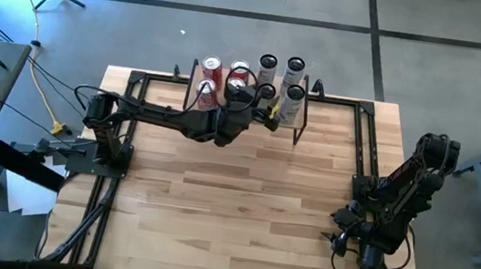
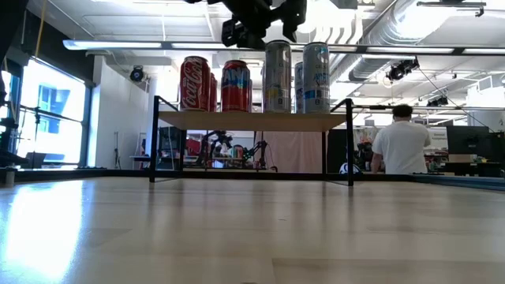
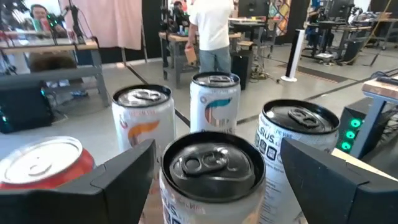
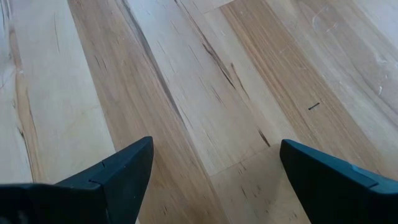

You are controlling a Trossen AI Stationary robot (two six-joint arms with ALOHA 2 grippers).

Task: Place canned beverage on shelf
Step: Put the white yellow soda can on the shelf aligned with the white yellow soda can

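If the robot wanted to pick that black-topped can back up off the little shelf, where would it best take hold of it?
Probably around the upper side wall, coming in from the front. The black-topped can stands upright on the shelf, packed among other cans, but its front side is free to reach. The left claw already hangs open with a finger on either side of it. Its round wall suits two opposed fingers.

Wooden tabletop, pale planks, black frame rails along both sides. Beyond it: person in white shirt, back turned, at a workbench. Pink cloth hanging behind. Yellow cable trailing over grey floor.
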